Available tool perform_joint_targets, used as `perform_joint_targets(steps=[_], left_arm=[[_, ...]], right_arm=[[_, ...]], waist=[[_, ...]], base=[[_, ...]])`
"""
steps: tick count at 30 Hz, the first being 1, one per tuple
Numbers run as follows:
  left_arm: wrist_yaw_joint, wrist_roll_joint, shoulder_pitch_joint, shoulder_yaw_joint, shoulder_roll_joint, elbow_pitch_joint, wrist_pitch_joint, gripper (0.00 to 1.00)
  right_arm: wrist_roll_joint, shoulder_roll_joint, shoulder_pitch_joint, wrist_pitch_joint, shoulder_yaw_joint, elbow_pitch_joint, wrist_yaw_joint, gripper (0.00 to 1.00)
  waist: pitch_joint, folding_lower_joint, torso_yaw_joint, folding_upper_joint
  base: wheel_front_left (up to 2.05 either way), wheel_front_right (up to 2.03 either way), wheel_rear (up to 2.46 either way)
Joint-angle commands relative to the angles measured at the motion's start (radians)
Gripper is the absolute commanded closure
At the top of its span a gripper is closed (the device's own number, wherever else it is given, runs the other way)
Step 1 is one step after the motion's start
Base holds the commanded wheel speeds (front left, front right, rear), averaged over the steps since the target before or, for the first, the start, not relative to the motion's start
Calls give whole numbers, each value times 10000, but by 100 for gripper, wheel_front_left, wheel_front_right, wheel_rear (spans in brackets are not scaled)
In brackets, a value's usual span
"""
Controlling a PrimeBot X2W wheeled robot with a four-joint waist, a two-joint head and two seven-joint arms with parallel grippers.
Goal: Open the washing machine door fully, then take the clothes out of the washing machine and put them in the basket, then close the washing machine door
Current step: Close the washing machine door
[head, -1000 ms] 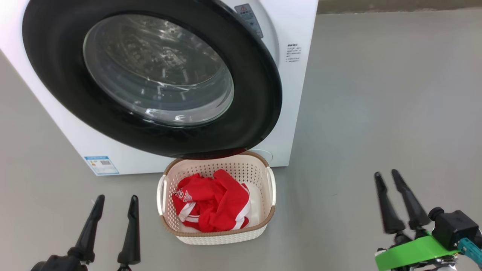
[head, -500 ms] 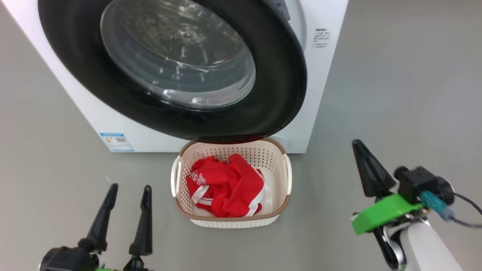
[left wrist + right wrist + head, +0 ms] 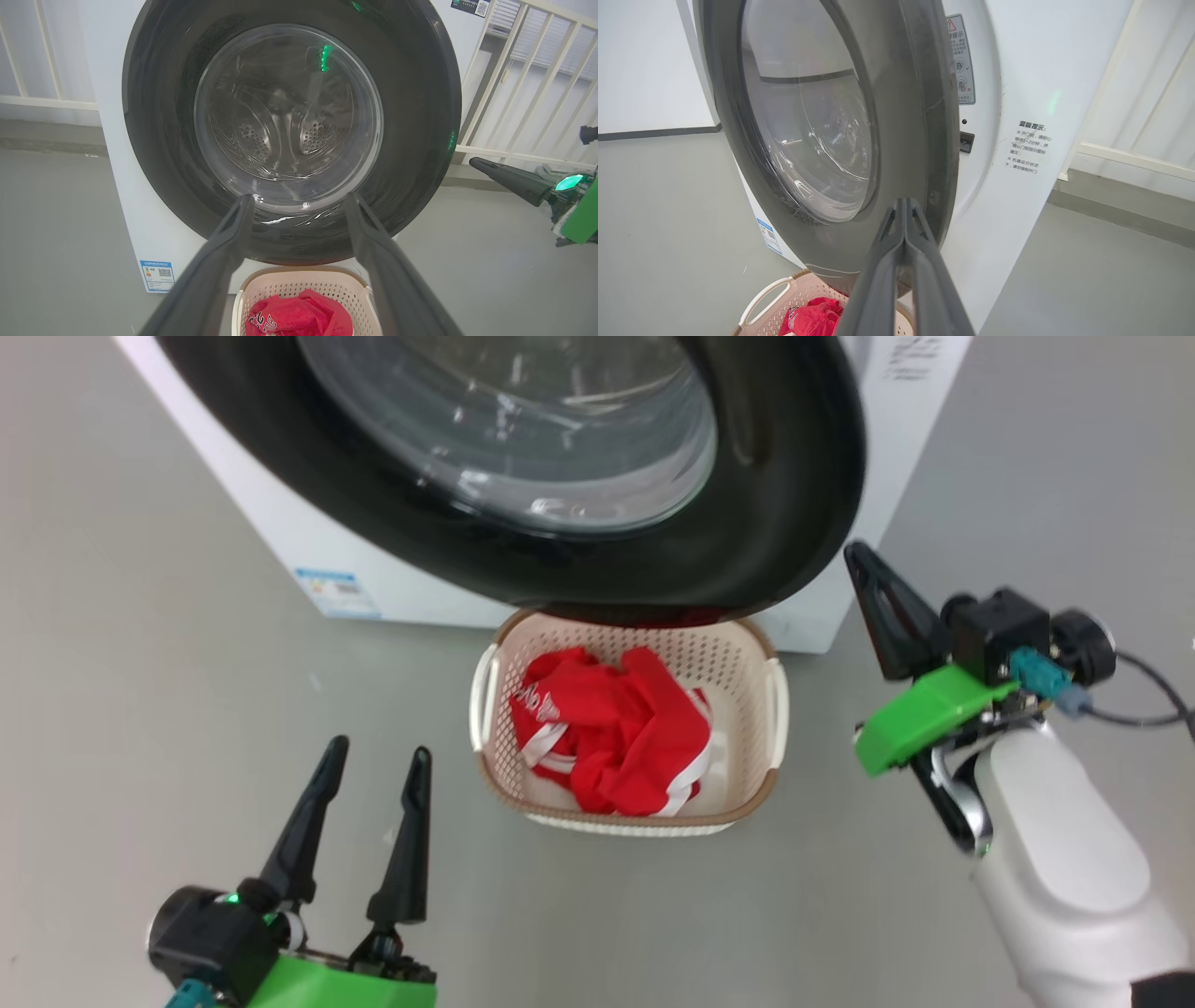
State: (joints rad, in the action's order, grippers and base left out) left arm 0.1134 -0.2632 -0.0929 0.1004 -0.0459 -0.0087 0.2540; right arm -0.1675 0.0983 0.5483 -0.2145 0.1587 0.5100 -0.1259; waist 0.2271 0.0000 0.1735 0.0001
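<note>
Jaws of the right gripper (image 3: 864, 565), apart 1 second ago, are now pressed together on nothing, and it has moved across to just beside the black rim of the ajar washing machine door (image 3: 794, 476); contact cannot be told. Left gripper (image 3: 380, 749) jaws stay wide apart, empty. Red clothes (image 3: 616, 737) lie in the basket (image 3: 758, 795) on the floor (image 3: 140, 709) under the door, before the washing machine (image 3: 280, 523).

Floor (image 3: 140, 728): smooth matt grey, seamless, a few faint specks. Standing directly on it: one white washing machine (image 3: 420, 602), with a blue label sticker (image 3: 338, 594) low on its front; one cream perforated basket (image 3: 644, 824), brown rim, upright, just before the machine's front. Contact between the two not discernible.
</note>
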Motion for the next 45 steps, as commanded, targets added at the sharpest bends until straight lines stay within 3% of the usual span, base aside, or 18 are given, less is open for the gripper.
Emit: perform_joint_targets(steps=[1, 11, 34, 45], left_arm=[[-55, -81, -334, -236, -47, -198, 78, 0], [-217, -325, -848, 216, -44, -86, 78, 0], [-165, -452, -1589, 712, -44, -184, 78, 0], [-186, -393, -1681, 655, -43, -74, 78, 0]], right_arm=[[-41, -22, 381, -120, 260, -116, -48, 100], [-185, 386, 2192, -344, 685, 1193, -48, 100], [357, 946, 5823, -469, 96, 3245, -48, 100], [365, 726, 5918, -472, 119, 3170, -48, 100]], waist=[[554, 0, 523, -1], [1275, 0, 1072, -1], [2443, 0, 1191, -1], [2259, 0, 900, -1]], base=[[0, 0, 0], [0, 0, 0], [0, 0, 0], [0, 0, 0]])
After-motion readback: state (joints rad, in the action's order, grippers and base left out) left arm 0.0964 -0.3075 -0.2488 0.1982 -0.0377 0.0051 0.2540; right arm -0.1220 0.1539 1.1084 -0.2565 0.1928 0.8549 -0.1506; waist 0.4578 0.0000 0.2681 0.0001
